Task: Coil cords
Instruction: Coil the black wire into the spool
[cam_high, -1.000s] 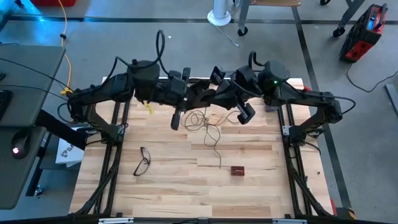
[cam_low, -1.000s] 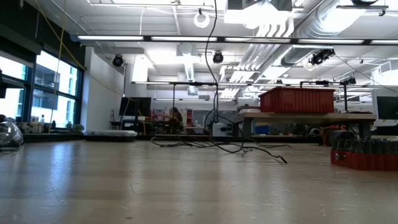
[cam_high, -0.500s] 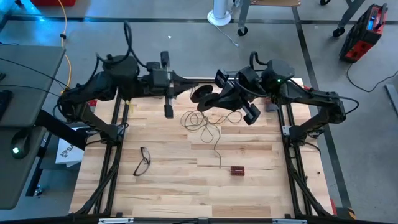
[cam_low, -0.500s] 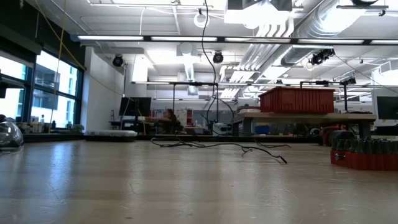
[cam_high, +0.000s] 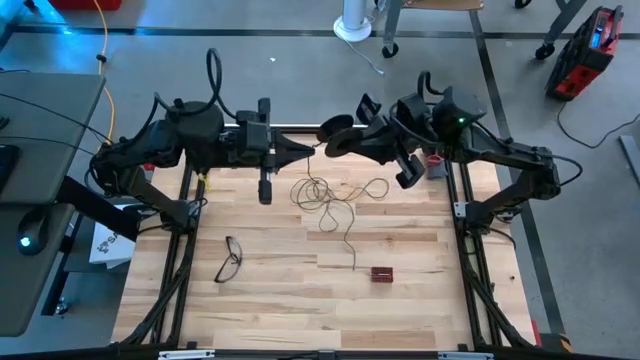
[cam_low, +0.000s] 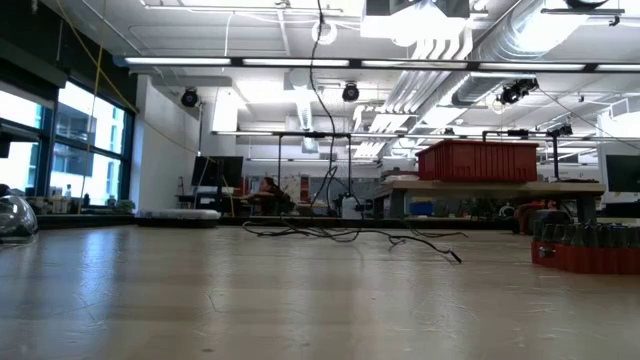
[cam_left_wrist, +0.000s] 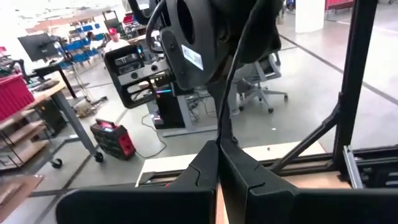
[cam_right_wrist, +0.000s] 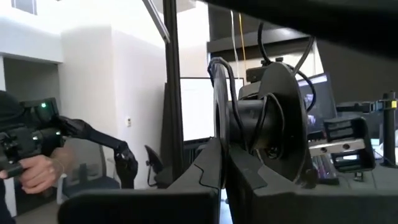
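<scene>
Both arms are sitting high over the far edge of the pale butcher-block wooden table, working mid-coil. The right gripper is clamped shut on the small round black reel — the right wrist view is showing its dark disc pinched right ahead of the closed fingers. The left gripper is also closed, fingers pressed together, seemingly pinching the long thin dark wire just short of the reel; I can't confirm the wire between the pads from the left wrist view. The two grippers are facing each other, near but not touching. Most of the wire is lying loose on the table below them in untidy loops, its tail trailing toward the near side and ending just beside a small dark-red rectangular block. From the low view a strand is rising off the tabletop tangle up out of frame. Black-framed eyeglasses are lying well apart on the left side. My read: winding step in progress, little wire on the reel so far — most is still slack. Next move probably calls for the left gripper feeding wire around the reel while the right is holding it steady, keeping light tension so the loops don't snag or knot.
</scene>
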